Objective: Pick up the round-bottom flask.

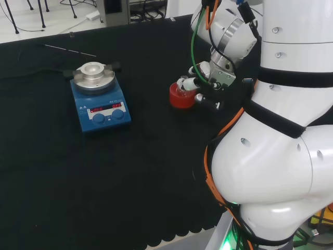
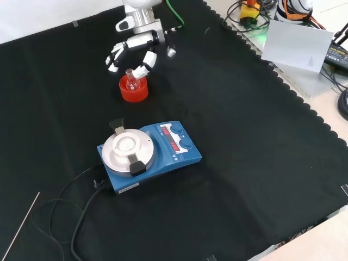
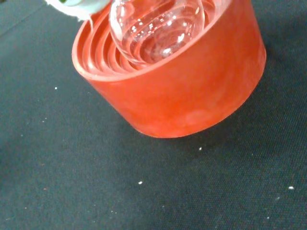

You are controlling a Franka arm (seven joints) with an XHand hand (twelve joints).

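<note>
Black cloth [image 2: 244, 163] covers your bench; on it, largest first, sits a blue magnetic stirrer with a round silver plate [image 2: 147, 152]. Beyond it in the front view stands a red ribbed ring stand [image 2: 134, 89], cradling the clear glass round-bottom flask [image 2: 131, 80] — bulb down, neck pointing up. Your black and white hand [image 2: 133, 51] hangs just above and behind it, fingers spread around the neck but not yet curled onto it. Whether any fingertip touches the glass is unclear — the flask's outline is hard to see.
</note>
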